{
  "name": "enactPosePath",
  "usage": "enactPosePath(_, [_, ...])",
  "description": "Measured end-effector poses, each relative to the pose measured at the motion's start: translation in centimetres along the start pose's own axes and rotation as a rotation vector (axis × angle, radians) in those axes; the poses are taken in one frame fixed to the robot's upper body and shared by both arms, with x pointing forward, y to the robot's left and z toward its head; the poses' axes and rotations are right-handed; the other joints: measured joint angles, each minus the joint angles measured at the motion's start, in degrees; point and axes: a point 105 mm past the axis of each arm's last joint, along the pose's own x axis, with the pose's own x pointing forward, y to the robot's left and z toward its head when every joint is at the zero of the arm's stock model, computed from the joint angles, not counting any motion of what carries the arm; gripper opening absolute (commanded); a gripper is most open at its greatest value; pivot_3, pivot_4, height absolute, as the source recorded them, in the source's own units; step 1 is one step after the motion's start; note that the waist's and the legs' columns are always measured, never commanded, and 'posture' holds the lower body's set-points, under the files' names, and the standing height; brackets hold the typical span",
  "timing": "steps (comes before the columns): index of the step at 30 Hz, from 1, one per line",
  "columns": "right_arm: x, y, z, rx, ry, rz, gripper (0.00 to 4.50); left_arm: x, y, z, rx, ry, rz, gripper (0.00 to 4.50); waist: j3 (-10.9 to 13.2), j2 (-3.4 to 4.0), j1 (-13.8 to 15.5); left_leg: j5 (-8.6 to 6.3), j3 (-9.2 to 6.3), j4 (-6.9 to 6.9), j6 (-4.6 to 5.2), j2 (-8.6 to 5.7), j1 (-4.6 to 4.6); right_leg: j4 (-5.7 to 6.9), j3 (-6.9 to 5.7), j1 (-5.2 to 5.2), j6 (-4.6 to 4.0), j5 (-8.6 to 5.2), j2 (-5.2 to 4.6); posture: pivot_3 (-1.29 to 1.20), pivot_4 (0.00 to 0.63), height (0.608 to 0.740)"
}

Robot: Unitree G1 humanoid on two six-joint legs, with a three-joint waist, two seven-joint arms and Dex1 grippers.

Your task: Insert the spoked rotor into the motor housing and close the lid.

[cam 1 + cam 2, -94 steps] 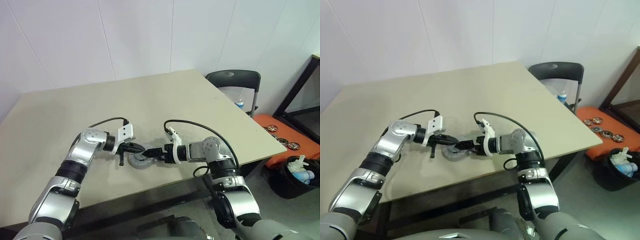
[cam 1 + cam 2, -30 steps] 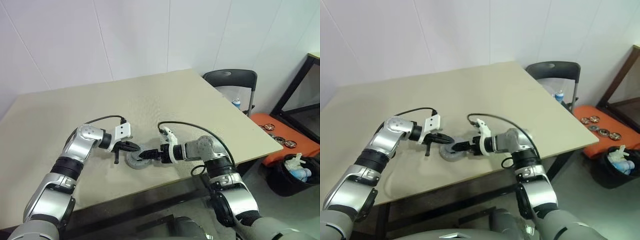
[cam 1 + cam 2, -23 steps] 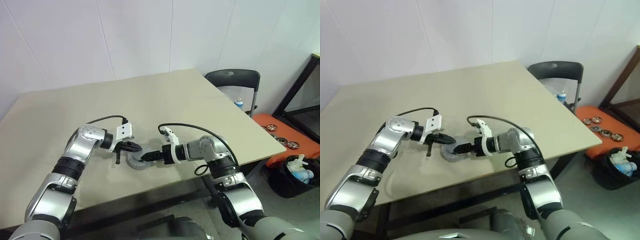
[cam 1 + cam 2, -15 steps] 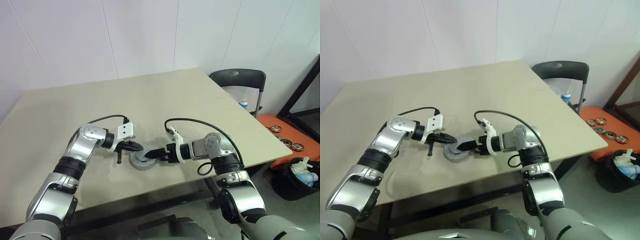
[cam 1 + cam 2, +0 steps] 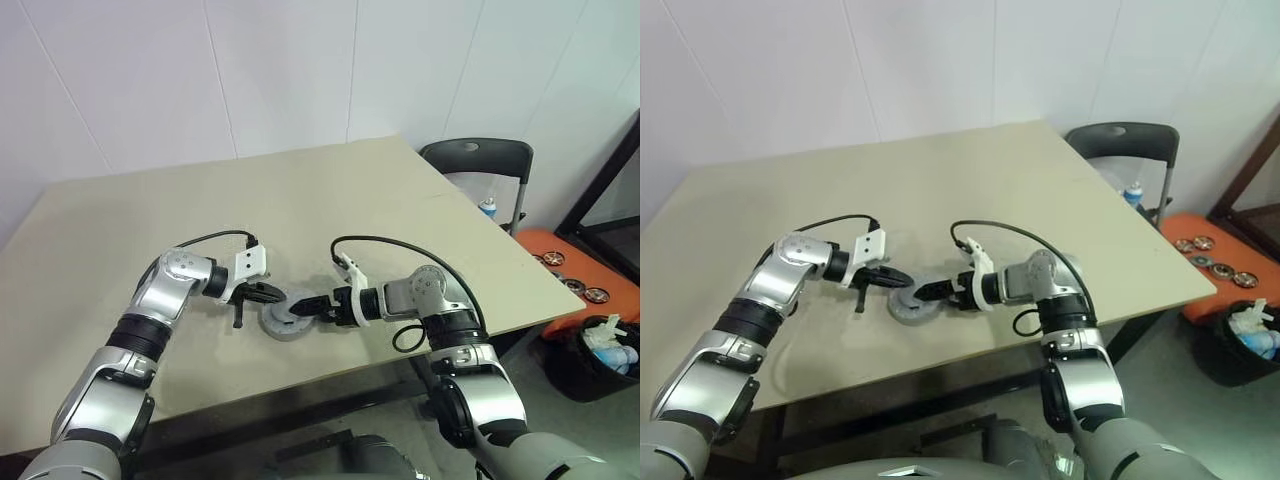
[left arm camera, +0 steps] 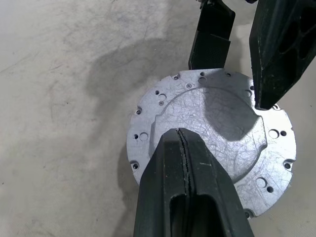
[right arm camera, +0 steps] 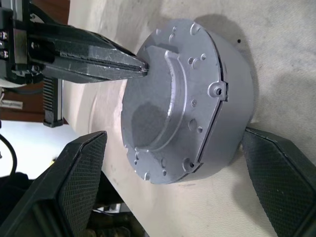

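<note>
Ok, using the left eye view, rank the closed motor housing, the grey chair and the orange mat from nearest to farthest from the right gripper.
1. Motor housing, lid closed, right at the right gripper, between both grippers.
2. Grey chair, behind the table's far right corner.
3. Orange mat, to the far right, past the chair.
</note>
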Motion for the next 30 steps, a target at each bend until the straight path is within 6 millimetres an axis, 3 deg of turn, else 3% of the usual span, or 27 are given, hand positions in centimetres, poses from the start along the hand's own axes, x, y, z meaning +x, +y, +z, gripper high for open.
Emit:
enactPosePath(6, [-0.4,-0.2,0.0,-0.003,0.006,0.000,4.47,0.0,0.0,-0.1,-0.002,0.000,-0.001,0.00,-0.1,0.04,0.1,-0.01,-0.02,0.00,-0.02,-0.38,-0.01,-0.01,0.01,0.05,0.01,0.00,-0.45,0.00,0.000,0.740])
enactPosePath(13, [1.0,0.8,0.4,0.038,-0.009,0.026,4.47,-0.3,0.1,-0.3,-0.009,0.013,0.006,0.00,-0.2,-0.13,-0.9,-0.01,0.00,0.01,-0.02,-0.61,0.12,0.04,0.05,-0.02,0.03,0.02,-0.56,0.00,0.000,0.740])
enactPosePath(17, [1.9,1.0,0.6,0.065,-0.022,0.028,3.56,-0.4,0.1,-0.3,-0.007,0.015,0.008,0.00,-0.1,-0.12,-1.8,-0.01,0.04,0.01,-0.02,-0.12,0.11,0.05,-0.30,-0.17,0.05,0.03,-0.47,0.00,0.000,0.740])
enactPosePath(22, [1.6,0.8,0.8,0.090,-0.042,0.048,2.19,-0.6,0.3,0.0,0.004,0.010,0.013,0.00,-0.1,-0.09,-1.8,-0.01,0.03,-0.07,-0.02,0.02,-0.04,0.18,-0.58,-0.42,0.05,0.10,-0.32,0.00,0.000,0.740])
enactPosePath(30, [1.0,0.7,1.2,0.100,-0.062,0.064,2.06,-0.4,0.5,0.3,0.012,0.002,0.020,0.00,-0.2,0.23,-1.6,-0.11,0.15,-0.17,-0.21,-0.27,-0.12,0.08,-0.24,-0.55,-0.02,0.14,-0.58,0.00,0.000,0.740])
